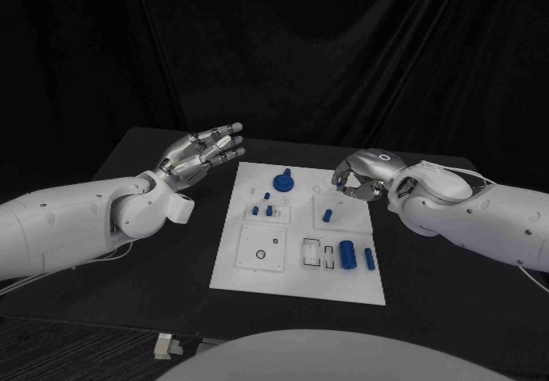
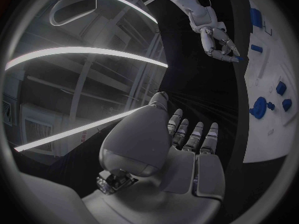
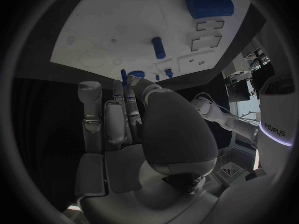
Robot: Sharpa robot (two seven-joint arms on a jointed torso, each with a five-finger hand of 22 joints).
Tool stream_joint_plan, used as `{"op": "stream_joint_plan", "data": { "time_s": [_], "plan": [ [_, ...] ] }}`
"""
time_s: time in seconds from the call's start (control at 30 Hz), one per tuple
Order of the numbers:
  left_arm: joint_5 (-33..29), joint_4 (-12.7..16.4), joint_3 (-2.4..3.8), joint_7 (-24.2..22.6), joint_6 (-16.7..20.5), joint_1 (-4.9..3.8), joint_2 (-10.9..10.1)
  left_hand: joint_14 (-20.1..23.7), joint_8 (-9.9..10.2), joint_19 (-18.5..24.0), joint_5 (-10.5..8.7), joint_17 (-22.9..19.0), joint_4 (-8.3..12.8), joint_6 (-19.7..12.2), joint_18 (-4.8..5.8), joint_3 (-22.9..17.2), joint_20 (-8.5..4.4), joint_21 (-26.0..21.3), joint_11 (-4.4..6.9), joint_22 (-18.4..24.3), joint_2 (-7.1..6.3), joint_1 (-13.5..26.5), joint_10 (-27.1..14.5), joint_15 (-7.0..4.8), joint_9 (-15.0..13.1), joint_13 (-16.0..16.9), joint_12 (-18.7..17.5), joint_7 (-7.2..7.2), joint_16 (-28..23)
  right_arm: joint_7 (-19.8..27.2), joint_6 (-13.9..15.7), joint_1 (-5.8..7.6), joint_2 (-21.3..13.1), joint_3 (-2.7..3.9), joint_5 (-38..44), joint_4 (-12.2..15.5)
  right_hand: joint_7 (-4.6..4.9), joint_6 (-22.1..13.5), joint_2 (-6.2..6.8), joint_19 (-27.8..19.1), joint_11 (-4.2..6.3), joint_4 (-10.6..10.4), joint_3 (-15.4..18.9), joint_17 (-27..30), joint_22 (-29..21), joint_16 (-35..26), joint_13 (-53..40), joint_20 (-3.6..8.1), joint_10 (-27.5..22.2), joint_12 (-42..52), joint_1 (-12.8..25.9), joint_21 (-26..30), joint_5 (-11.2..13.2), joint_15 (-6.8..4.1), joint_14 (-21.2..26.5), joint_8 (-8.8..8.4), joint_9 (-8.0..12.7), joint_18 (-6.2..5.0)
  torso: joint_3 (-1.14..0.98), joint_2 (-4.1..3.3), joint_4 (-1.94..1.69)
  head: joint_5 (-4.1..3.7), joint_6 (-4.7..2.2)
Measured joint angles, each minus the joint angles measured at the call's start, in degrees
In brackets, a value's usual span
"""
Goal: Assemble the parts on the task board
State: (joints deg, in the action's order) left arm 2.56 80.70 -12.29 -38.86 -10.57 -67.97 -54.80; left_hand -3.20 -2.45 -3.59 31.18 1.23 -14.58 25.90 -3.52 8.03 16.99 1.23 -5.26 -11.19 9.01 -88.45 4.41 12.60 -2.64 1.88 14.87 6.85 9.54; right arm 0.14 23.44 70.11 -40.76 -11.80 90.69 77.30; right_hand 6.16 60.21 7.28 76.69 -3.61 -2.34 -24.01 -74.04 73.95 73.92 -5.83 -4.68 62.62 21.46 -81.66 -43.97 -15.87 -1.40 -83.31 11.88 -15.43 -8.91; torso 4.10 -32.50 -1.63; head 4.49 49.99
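The white task board (image 1: 300, 276) lies in the middle of the black table. On it stand a blue gear-like part (image 1: 284, 182), small blue pegs (image 1: 261, 210), a short peg (image 1: 328, 214) on a square plate, and two blue cylinders (image 1: 347, 254) near the front right. My left hand (image 1: 204, 153) hovers off the board's far left corner, fingers spread and holding nothing. Over the board's far right edge, my right hand (image 1: 358, 179) has its fingers curled in. In the left wrist view the right hand (image 2: 219, 42) pinches a small blue part (image 2: 239, 58) at its fingertips.
Rectangular cut-outs (image 1: 311, 252) and a square plate with a round hole (image 1: 262, 248) sit in the board's near half. Bare black table (image 1: 171, 270) surrounds the board on both sides. A small pale object (image 1: 163, 344) lies at the table's front edge.
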Motion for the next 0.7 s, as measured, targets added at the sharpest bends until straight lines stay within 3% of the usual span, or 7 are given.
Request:
{"op": "stream_joint_plan", "data": {
  "time_s": [0.13,0.37,0.5,0.7],
  "plan": [
    [0.0,-0.2,0.0,-0.01,-0.01,0.08,0.15,0.0,0.0,-0.02,0.65,0.0,1.17,0.0,0.0,-1.18,-0.01,0.0,0.0,0.0,0.0,0.0,0.0,0.0,0.0,0.0,0.0,0.0,0.0,-0.19,0.81,1.06,-1.27,0.0,-0.02,5.41,0.0,0.01,0.0,0.0,-0.02,0.57,0.56,0.0,0.0,0.0,0.0,0.0,0.41,-0.38,-0.01,0.0,0.0,-0.29,-0.28,0.0,-0.1,0.0,0.0,0.0,0.0,0.28,0.0],
    [0.01,-0.19,0.0,-0.01,-0.04,0.16,0.25,0.0,0.0,-0.18,0.66,0.0,1.17,0.0,0.0,-1.18,-0.19,0.0,0.0,0.0,0.0,0.0,0.0,0.0,0.0,0.0,0.0,0.0,0.0,-0.2,1.2,1.22,-1.08,-0.02,-0.03,12.29,-0.09,0.1,-0.19,0.38,0.03,0.62,0.62,0.0,0.0,0.0,0.2,0.39,0.77,-0.8,-0.24,0.0,0.0,-0.29,-0.29,0.0,-0.53,0.0,0.01,0.01,0.01,1.44,0.0],
    [0.02,-0.16,0.0,-0.01,-0.05,0.16,0.11,0.0,0.0,-0.17,0.66,0.01,1.17,0.01,0.0,-1.18,-0.2,0.0,0.0,0.0,0.21,-0.22,0.0,0.0,0.0,0.0,0.0,0.01,0.0,-0.15,1.14,0.39,0.19,-0.01,-0.03,13.9,-0.09,0.11,-0.18,0.38,0.03,0.62,0.62,0.0,0.0,0.0,0.2,0.39,0.78,-0.87,-0.25,-0.01,0.0,-0.29,-0.29,0.0,-0.52,0.0,0.02,0.03,0.03,1.76,0.0],
    [0.02,-0.07,0.0,-0.01,-0.04,0.17,-0.07,0.0,0.0,-0.17,0.66,0.01,1.17,0.02,0.0,-1.18,-0.19,0.0,0.0,-0.04,0.21,-0.22,0.0,0.0,0.0,0.0,0.0,0.01,0.01,-0.15,0.82,-1.63,2.14,-0.02,0.48,13.6,-0.09,0.11,-0.17,0.38,-0.08,0.78,0.46,0.0,0.0,0.0,0.2,0.39,0.91,-0.87,-0.26,-0.64,0.0,-0.29,-0.29,0.0,-0.52,0.0,0.03,0.04,0.04,2.52,0.0]
  ]
}}
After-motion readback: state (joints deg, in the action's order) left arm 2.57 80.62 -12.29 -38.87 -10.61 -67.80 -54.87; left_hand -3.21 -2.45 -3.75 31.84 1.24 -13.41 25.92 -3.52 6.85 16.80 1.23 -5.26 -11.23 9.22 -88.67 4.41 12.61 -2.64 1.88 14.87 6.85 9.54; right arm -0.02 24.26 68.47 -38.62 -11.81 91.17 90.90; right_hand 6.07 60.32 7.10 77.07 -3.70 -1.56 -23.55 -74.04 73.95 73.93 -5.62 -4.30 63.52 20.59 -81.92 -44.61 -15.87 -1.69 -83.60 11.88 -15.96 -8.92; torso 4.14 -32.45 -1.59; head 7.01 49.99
